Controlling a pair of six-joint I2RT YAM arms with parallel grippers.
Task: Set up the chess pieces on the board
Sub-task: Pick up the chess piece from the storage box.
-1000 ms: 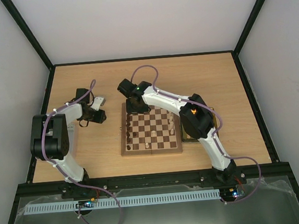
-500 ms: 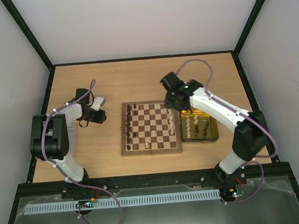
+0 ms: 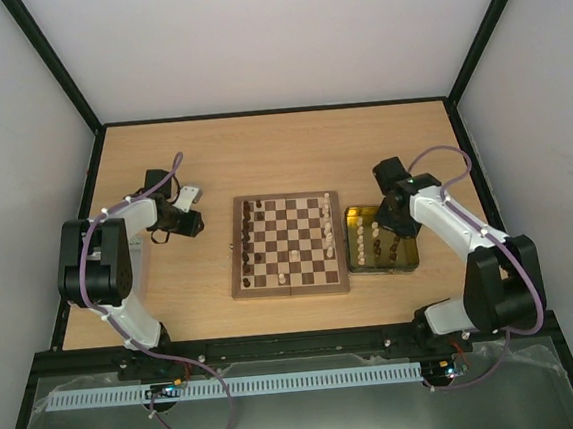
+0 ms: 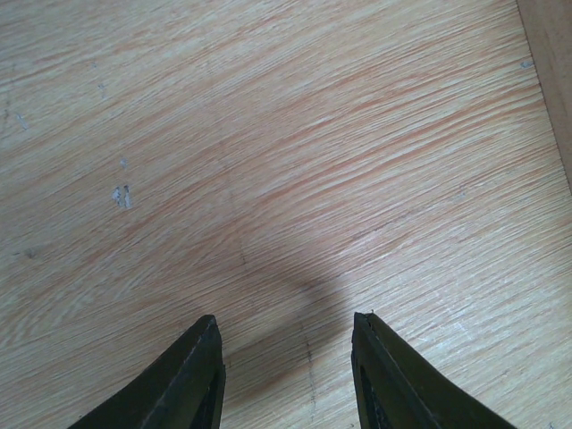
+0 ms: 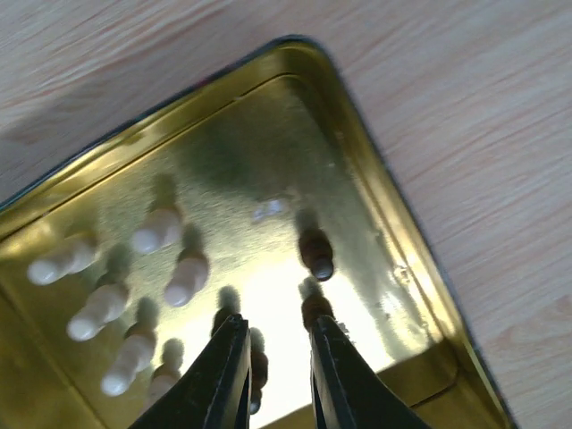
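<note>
The board (image 3: 291, 290) lies mid-table. Dark chess pieces (image 3: 247, 246) stand along its left columns and pale ones (image 3: 328, 233) along its right. My right gripper (image 3: 394, 229) hangs over the yellow tray (image 3: 384, 271) right of the board. In the right wrist view it (image 5: 277, 323) is open by a narrow gap and holds nothing. A dark piece (image 5: 316, 255) stands just beyond it, and another (image 5: 315, 308) stands by its right fingertip. Pale pieces (image 5: 159, 231) stand further left. My left gripper (image 3: 193, 223) is left of the board, open and empty (image 4: 286, 322) over bare wood.
The tray's raised rim (image 5: 357, 116) runs close to the right of my right gripper. A darker wooden strip (image 4: 550, 71) shows at the top right of the left wrist view. Black frame posts and white walls enclose the table.
My right arm has swung from the board's far left corner across to the yellow tray on the right. The left arm has not moved.
</note>
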